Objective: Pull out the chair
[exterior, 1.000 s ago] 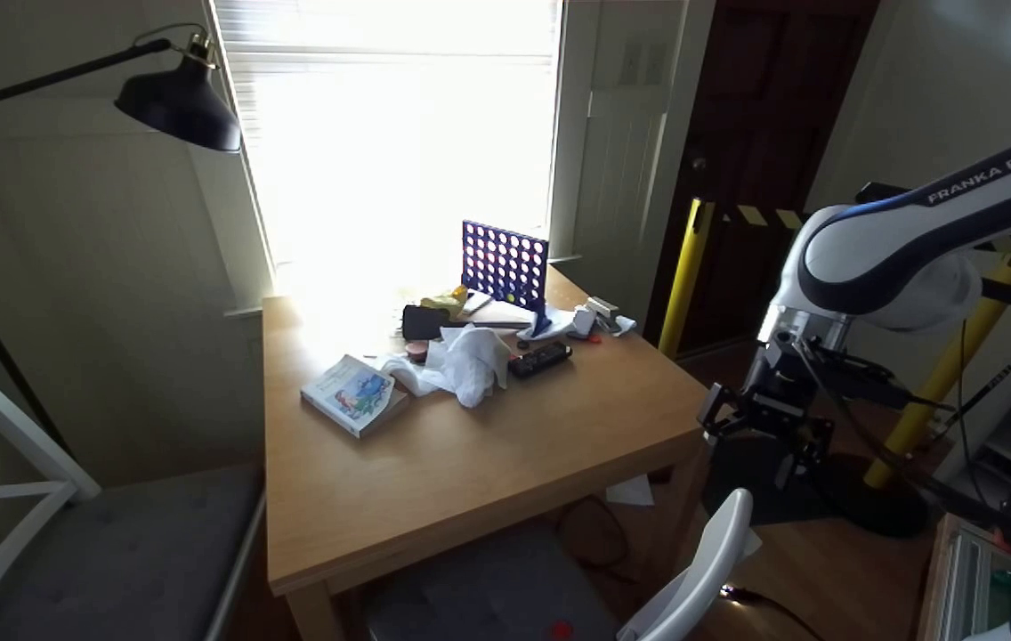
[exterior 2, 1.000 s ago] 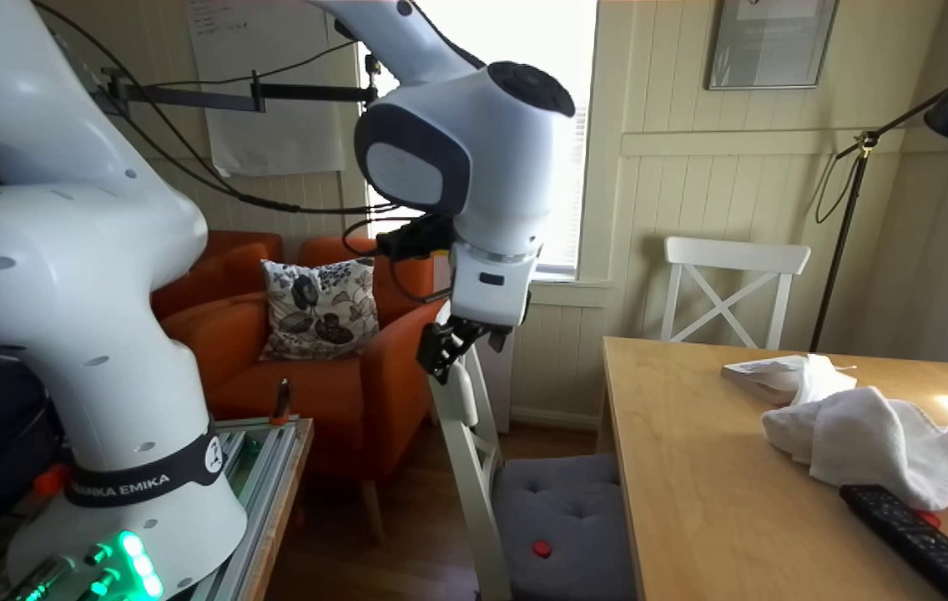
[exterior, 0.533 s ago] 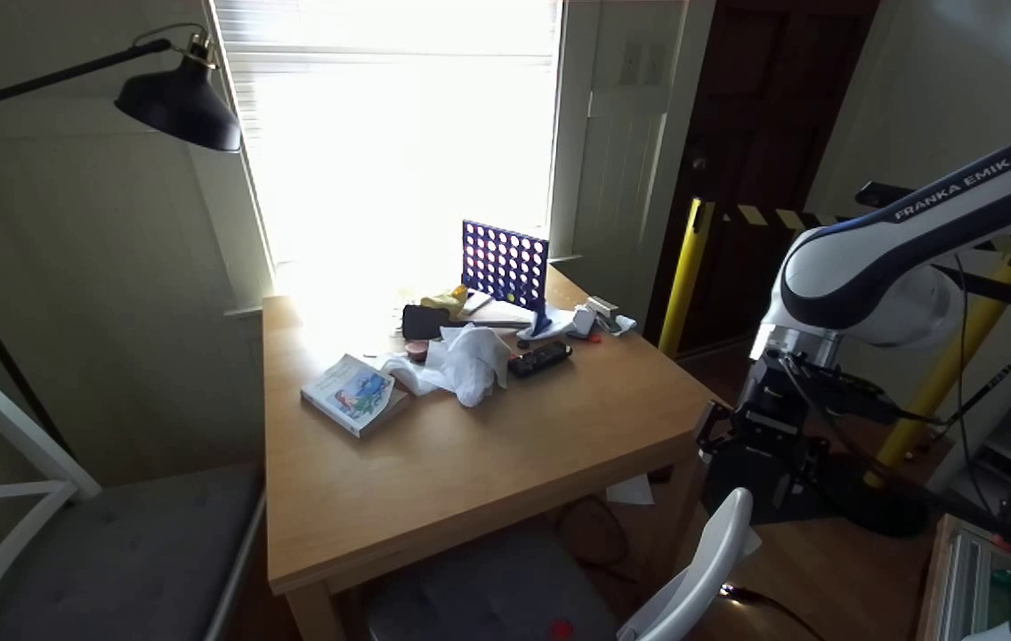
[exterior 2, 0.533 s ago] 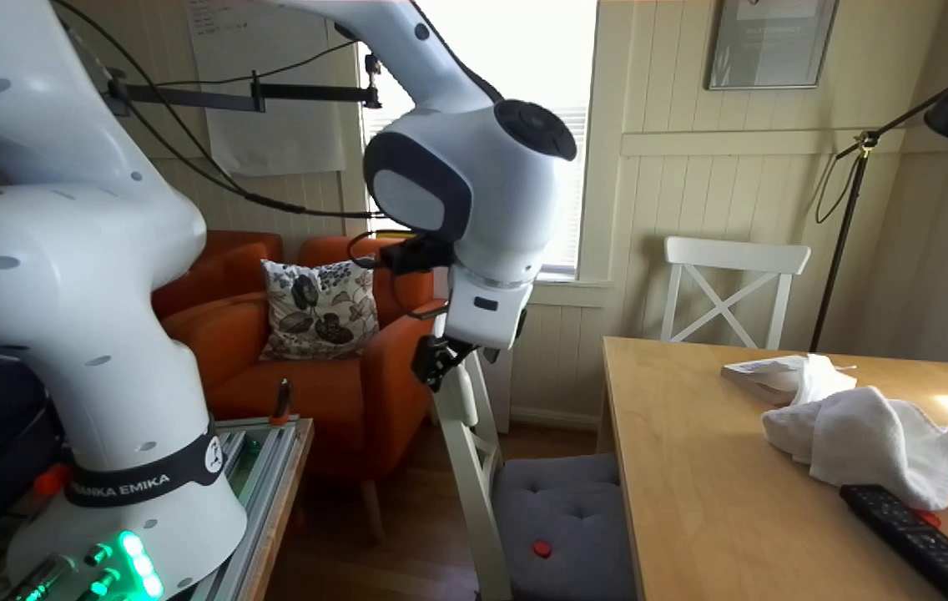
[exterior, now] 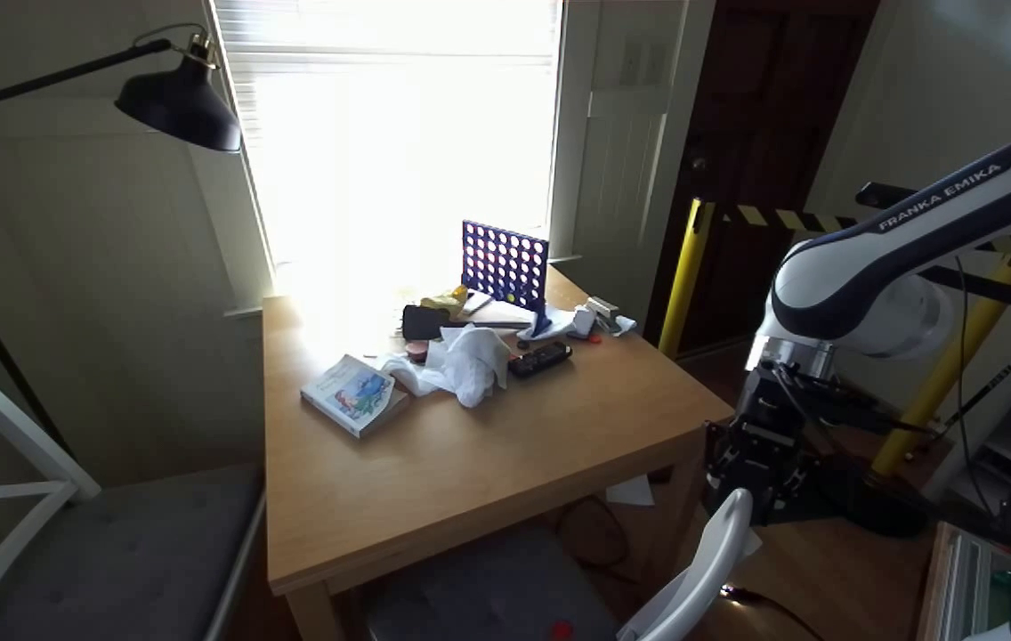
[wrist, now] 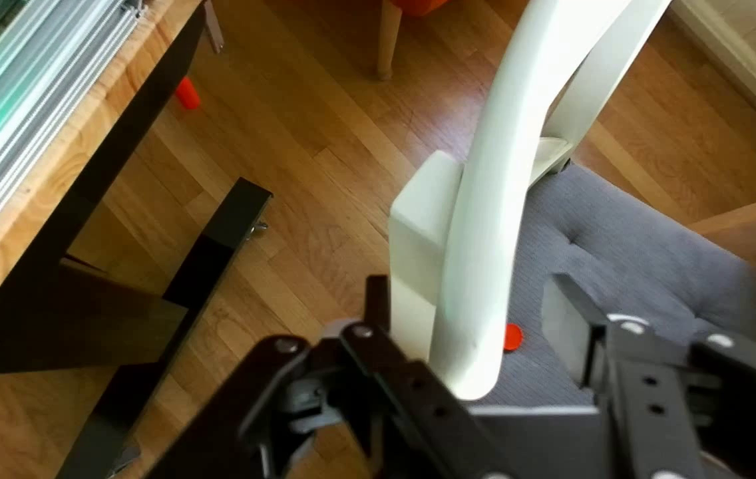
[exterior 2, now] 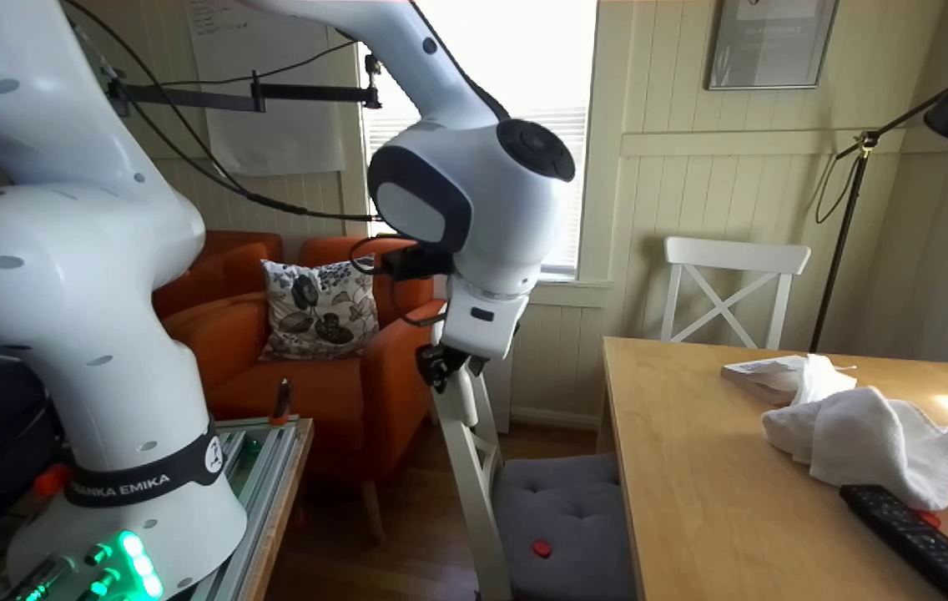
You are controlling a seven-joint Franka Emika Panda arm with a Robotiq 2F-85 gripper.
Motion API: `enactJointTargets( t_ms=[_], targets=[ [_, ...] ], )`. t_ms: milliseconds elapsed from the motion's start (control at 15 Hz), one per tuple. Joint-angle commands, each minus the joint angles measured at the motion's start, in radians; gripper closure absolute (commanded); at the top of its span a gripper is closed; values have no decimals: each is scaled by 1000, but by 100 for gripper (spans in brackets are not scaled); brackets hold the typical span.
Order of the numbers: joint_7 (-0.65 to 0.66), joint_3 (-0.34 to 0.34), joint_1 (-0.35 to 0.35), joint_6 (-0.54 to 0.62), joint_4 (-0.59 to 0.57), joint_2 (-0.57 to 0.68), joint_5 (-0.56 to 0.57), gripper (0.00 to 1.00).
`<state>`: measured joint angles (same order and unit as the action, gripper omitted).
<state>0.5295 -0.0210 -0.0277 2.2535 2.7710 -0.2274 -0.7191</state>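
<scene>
The chair has a smooth white curved backrest [wrist: 484, 233] and a grey padded seat [wrist: 617, 266]. In both exterior views its seat [exterior 2: 566, 509] reaches under the table's edge. My gripper [wrist: 471, 313] straddles the backrest's top in the wrist view, one finger on each side. The left finger sits close against the white back; whether it touches, I cannot tell. A clear gap separates the right finger [wrist: 564, 326] from it, so the jaws stand part open. In an exterior view the gripper [exterior: 750, 485] is at the backrest's upper end, which partly covers the fingertips.
A wooden table [exterior: 505, 454] carries a book, cloth, remote and game grid. A red disc [wrist: 513, 337] lies on the seat. Nearby stand a white chair with crossed slats [exterior 2: 737, 255], an orange armchair [exterior 2: 315, 401] and the robot's bench [wrist: 85, 133]. A floor lamp [exterior: 181, 102] overhangs.
The arm has come down, bringing the gripper lower onto the chair's backrest. Its fingers have drawn closer together. The chair has not moved.
</scene>
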Motion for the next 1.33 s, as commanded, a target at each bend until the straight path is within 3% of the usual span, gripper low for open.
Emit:
enactJointTargets(
  t_ms=[0, 200, 267, 400, 533, 800, 1267],
  targets=[
    [-10, -4, 4, 36, -1, 24, -24, 50],
    [-12, -4, 5, 52, -1, 25, -23, 53],
    [-12, -3, 6, 49, -1, 21, -26, 76],
    [6, -1, 5, 31, -1, 14, -31, 79],
    [20, 7, 2, 3, 1, 7, -47, 93],
    [80, 41, -24, -19, 8, 5, -144, 93],
    [47, 81, -55, -29, 28, -15, -233, 93]
  ],
)
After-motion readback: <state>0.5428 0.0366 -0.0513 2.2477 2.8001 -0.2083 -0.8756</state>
